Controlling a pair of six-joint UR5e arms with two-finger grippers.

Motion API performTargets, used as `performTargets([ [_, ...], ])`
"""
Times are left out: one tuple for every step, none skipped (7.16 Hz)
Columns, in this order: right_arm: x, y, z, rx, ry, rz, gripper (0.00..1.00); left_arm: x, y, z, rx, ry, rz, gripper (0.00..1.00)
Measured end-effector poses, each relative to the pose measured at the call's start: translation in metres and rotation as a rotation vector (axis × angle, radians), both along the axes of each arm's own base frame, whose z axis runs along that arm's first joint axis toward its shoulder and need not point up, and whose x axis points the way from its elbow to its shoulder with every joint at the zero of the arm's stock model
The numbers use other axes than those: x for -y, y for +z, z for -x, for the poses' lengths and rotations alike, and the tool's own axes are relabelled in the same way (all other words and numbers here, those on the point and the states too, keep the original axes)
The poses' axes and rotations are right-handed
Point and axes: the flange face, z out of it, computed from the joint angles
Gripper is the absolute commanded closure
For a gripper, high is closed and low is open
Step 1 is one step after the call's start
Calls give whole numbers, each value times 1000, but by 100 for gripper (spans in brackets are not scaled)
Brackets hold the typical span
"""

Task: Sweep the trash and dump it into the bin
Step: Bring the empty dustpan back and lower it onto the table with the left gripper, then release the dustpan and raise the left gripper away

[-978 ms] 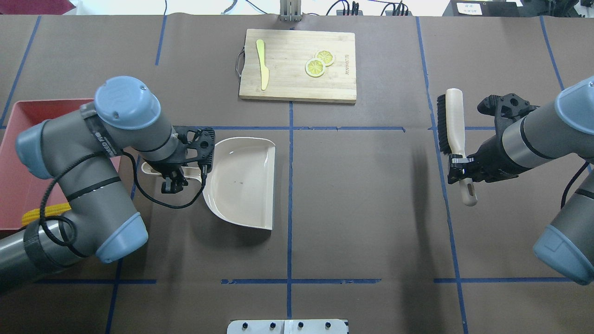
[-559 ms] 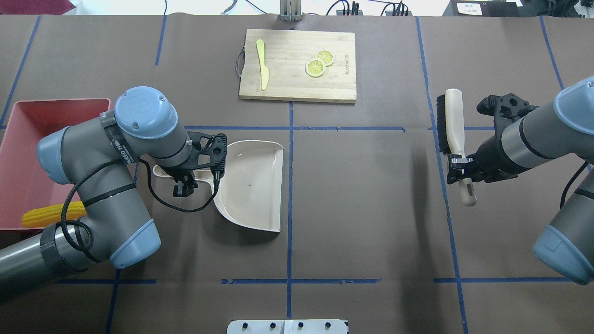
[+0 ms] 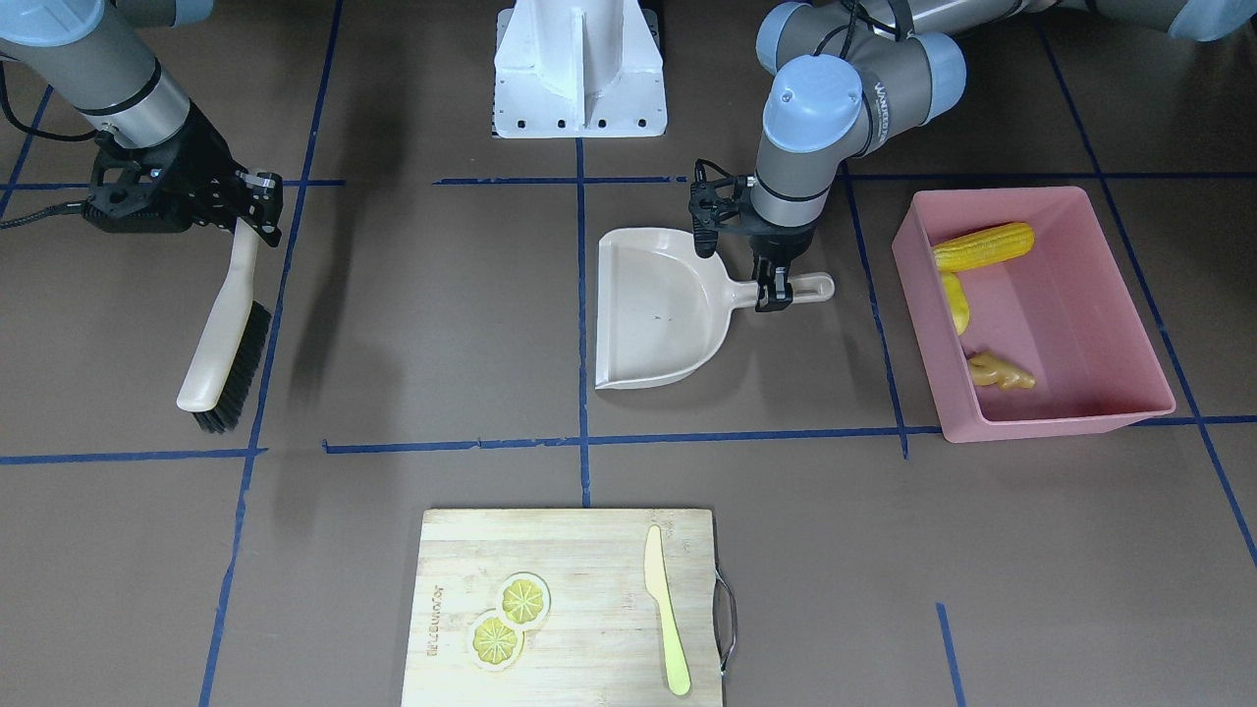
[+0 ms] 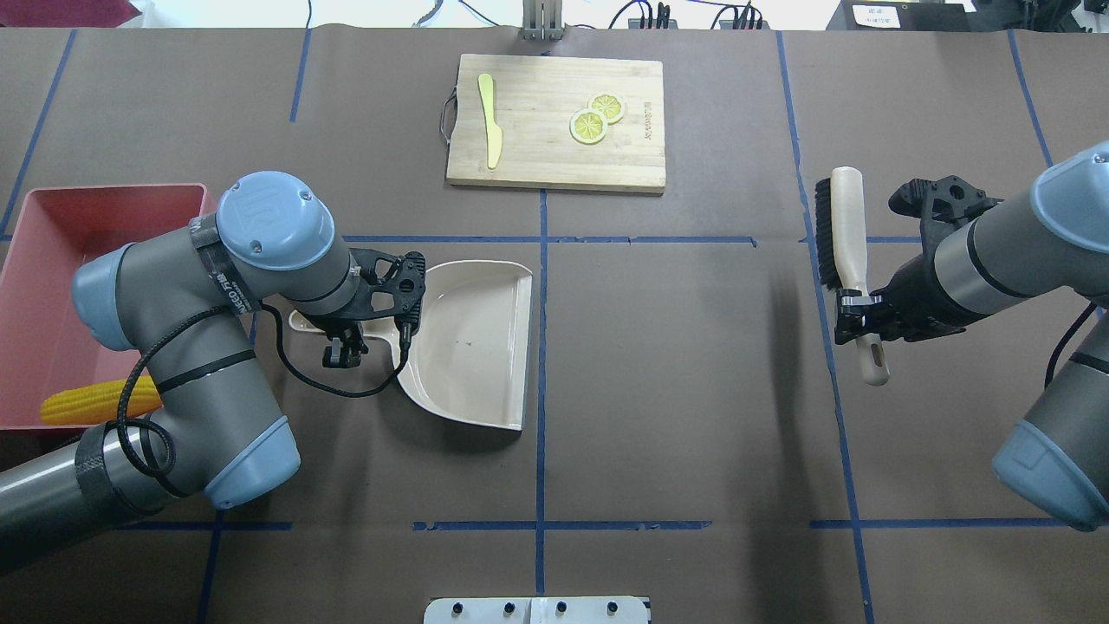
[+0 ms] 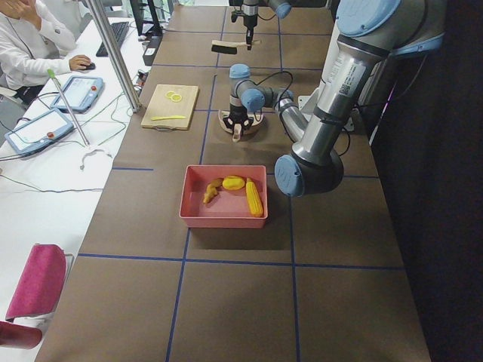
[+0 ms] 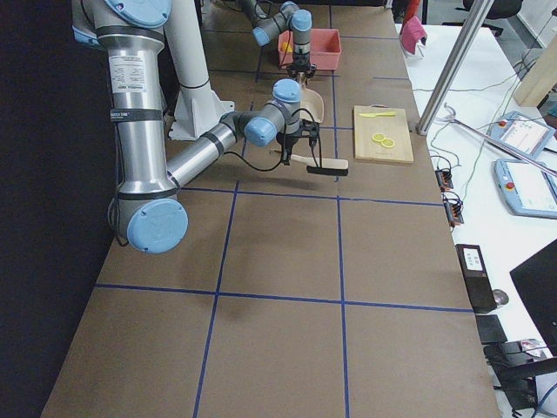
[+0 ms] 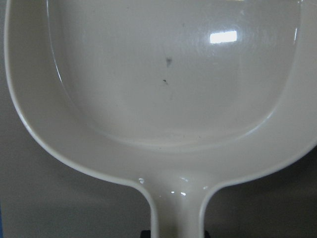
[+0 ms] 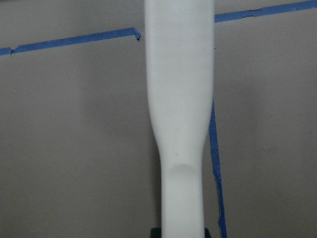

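The trash lies inside the pink bin [image 3: 1061,424]: a corn cob [image 3: 982,245], a rounded yellow lump [image 3: 955,302] and a tan ginger root [image 3: 1000,372]. In the overhead view the bin [image 4: 35,260] sits at the far left and only the corn [image 4: 95,403] shows past my left arm. My left gripper [image 3: 774,287] is opening around the handle of the empty beige dustpan [image 3: 653,309], held level just beside the bin. My right gripper [image 4: 853,316] is shut on the handle of a black-bristled brush [image 4: 845,230] at the far right.
A wooden cutting board [image 3: 560,609] with two lemon slices [image 3: 509,617] and a pale yellow knife [image 3: 666,624] lies at the table's far side. The white robot base [image 3: 579,69] stands at the near edge. Blue tape lines cross the brown table.
My left arm has carried the dustpan a little to the right, away from the bin, then nearly stopped. The right arm and brush have not moved.
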Motion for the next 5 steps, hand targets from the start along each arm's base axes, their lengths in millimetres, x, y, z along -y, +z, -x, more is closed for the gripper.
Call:
performTargets([
  [0,0,0,0,0,0,99,0,0,0,2,-3,-5,0],
  [0,-1,0,1,0,0,99,0,-1,1,0,-5,-9,0],
  [0,-1,0,1,1,-1,99,1,-7,7,-10,-11,-20,0],
  [0,-1,0,2,1,-2,99,1,-16,24,-29,-27,-38,0],
  [0,-1,0,2,1,-2,99,1,-19,50,-44,-53,-56,0],
])
